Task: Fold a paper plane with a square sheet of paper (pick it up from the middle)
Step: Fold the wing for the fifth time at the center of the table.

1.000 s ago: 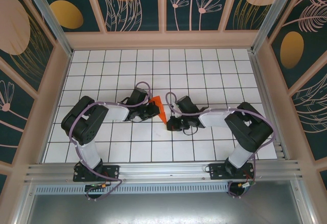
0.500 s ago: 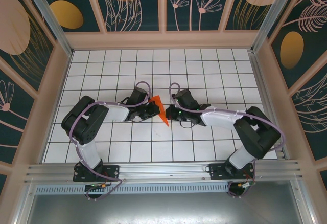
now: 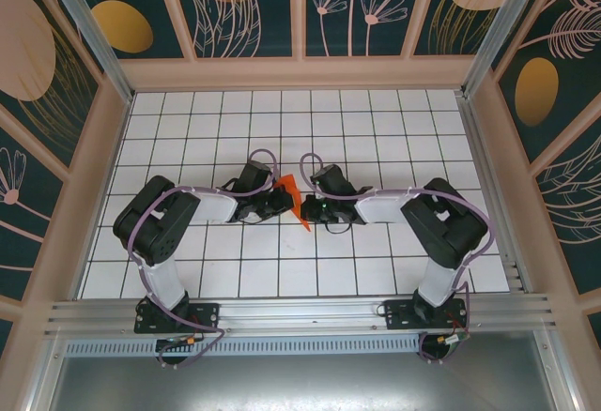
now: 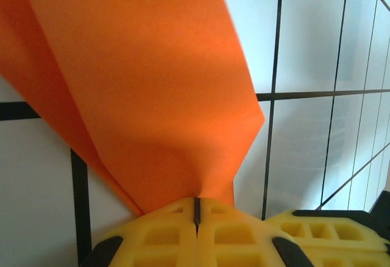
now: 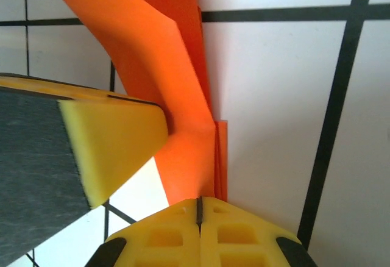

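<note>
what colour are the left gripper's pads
Yellow. The left gripper shows its pads best in the left wrist view.

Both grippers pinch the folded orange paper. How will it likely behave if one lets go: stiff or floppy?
Probably floppy: the orange paper curves between the left gripper and right gripper. It is likely very light, being only thin stacked layers. Its creases may stiffen it lengthwise somewhat.

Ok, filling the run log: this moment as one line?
left gripper: shut on orange paper | right gripper: shut on orange paper | paper: partly folded, pinched between both
</note>
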{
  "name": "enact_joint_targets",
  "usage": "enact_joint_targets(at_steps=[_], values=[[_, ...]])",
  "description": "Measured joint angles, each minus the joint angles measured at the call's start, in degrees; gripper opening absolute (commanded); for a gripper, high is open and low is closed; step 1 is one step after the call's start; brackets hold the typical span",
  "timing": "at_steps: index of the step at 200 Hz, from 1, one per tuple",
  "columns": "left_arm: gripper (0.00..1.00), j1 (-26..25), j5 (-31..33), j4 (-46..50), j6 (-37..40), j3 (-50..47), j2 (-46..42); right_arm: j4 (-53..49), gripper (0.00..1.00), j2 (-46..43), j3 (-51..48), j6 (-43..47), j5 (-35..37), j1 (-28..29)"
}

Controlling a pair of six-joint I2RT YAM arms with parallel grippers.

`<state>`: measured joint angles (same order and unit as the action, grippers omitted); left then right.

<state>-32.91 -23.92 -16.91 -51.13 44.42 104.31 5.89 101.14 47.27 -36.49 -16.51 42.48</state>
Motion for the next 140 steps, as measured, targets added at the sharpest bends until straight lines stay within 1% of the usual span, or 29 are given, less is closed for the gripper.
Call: enact_joint_targets(at_steps=[14, 51, 95, 140], values=[[0.06, 0.0, -0.02, 0.0, 0.74, 0.11, 0.0, 0.02, 0.0, 0.07, 0.0, 0.5, -0.26, -0.15], [0.15, 0.17, -0.02, -1.16, 3.56, 0.72, -0.24, -1.25, 0.0, 0.5, 0.85, 2.14, -0.28, -0.26], [0.15, 0.33, 1.73, -1.27, 9.46, 3.28, -0.5, -3.37, 0.0, 1.14, 2.29, 3.87, -0.74, -0.46], [0.14, 0.39, 2.01, -1.05, 11.96, 4.24, 1.81, -3.98, 0.0, 1.29, 2.6, 4.63, -1.22, -0.68]])
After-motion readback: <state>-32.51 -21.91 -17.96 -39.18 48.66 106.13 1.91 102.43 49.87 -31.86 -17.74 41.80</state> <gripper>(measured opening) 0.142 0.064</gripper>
